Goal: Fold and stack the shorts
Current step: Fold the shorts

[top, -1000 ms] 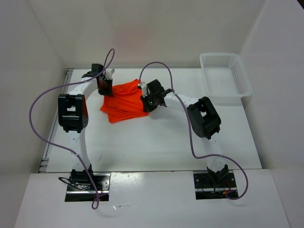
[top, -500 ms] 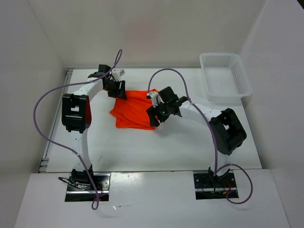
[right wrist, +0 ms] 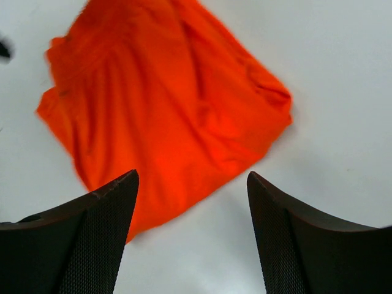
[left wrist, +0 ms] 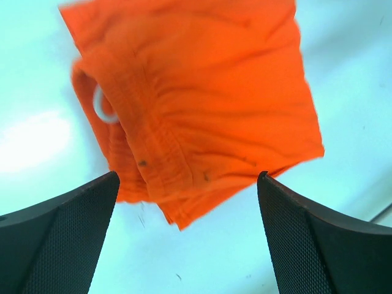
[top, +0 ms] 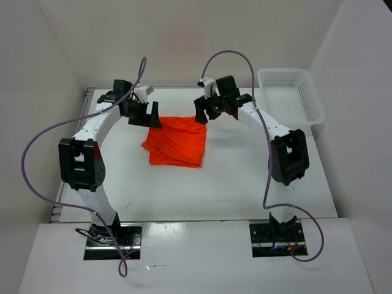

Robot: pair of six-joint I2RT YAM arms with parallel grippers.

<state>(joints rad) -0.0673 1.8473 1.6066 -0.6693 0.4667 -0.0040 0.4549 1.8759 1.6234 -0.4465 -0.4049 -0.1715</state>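
Left fingers (left wrist: 55,245) and right fingers (right wrist: 67,245) now off shorts (top: 176,142) on white table (top: 233,184)

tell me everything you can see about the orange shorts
The shorts are bright orange, soft, slightly creased fabric, folded into a rough rectangle. They lie flat on the white table, toward its far middle. The left wrist view shows a gathered waistband along one edge, with a loop of white drawstring peeking out. Nothing rests on them. The left claw and right claw hang open by the far corners, gripping nothing.
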